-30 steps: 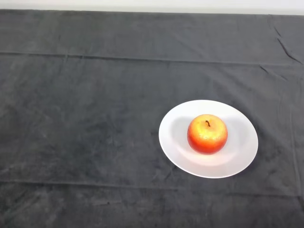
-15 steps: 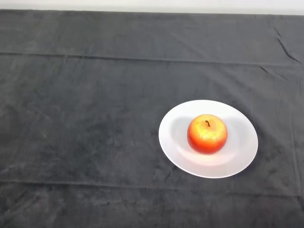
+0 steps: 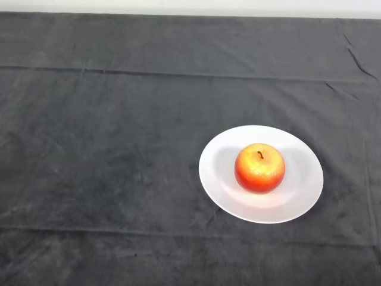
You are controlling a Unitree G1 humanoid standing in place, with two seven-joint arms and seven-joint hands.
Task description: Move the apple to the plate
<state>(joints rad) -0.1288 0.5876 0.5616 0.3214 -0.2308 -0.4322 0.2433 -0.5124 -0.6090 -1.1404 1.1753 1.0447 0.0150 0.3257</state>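
A red and yellow apple (image 3: 259, 168) sits upright, stem up, in the middle of a white round plate (image 3: 217, 179). The plate lies on the dark cloth, right of the table's centre.
The dark cloth (image 3: 107, 149) covers the whole table, with creases running across it at the back and near the front. The table's far edge (image 3: 178, 14) runs along the top of the view.
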